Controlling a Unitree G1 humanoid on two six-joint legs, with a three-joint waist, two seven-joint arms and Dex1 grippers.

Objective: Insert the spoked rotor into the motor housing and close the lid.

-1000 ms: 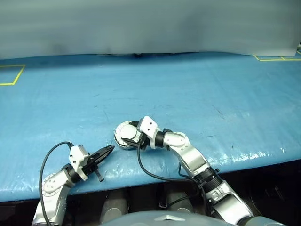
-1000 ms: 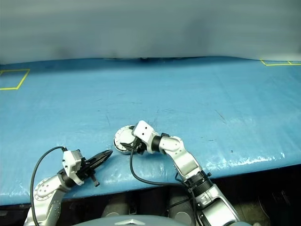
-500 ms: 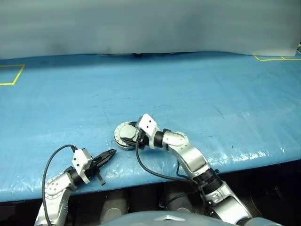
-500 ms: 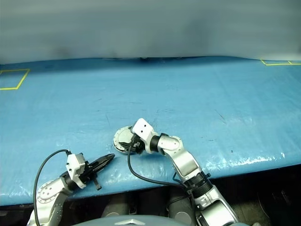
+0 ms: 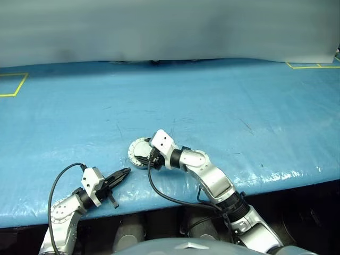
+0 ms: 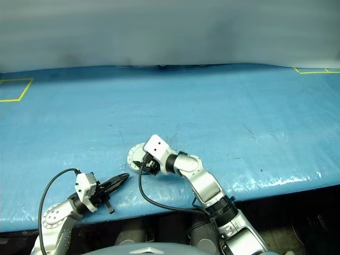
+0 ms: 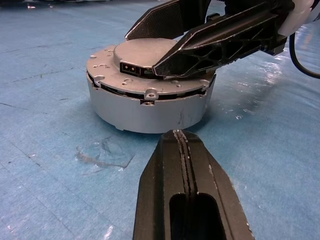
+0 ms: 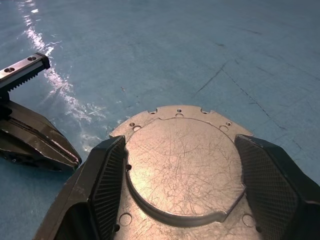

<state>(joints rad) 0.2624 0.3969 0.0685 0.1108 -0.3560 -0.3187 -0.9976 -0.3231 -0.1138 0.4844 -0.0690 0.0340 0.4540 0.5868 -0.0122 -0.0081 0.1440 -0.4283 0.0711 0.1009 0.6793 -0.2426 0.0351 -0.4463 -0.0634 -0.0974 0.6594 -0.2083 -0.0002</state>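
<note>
The tabletop (image 5: 223, 101) is covered with 1 blue sheet and carries 1 round silver assembly near its front edge. The lid (image 8: 182, 162) is seated on the motor housing (image 7: 145, 112). The spoked rotor is not visible; it is judged to be enclosed, so both task steps appear complete or nearly so.

Changes over the last second:
- The right gripper (image 8: 182, 192) has pitched downward over the assembly. Its wrist block now covers more of the lid in the head views.
- The left gripper (image 5: 121, 174) has drawn back toward the front edge and sits lower.
- The assembly has stayed in place.

Meaning for the task: the right arm is judged to be pressing or checking the lid seat, or preparing to let go. The left arm is still just beside the assembly.

Count:
- 1 assembly (housing plus lid).
- 2 grippers, 2 fingers each.

Finger state:
- Right fingers (image 8: 107, 180): spread wide, straddling the raised centre of the lid. They appear to clamp it.
- Left fingers (image 7: 200, 170): closed together, empty, pointing at the housing wall from just beside it.
</note>
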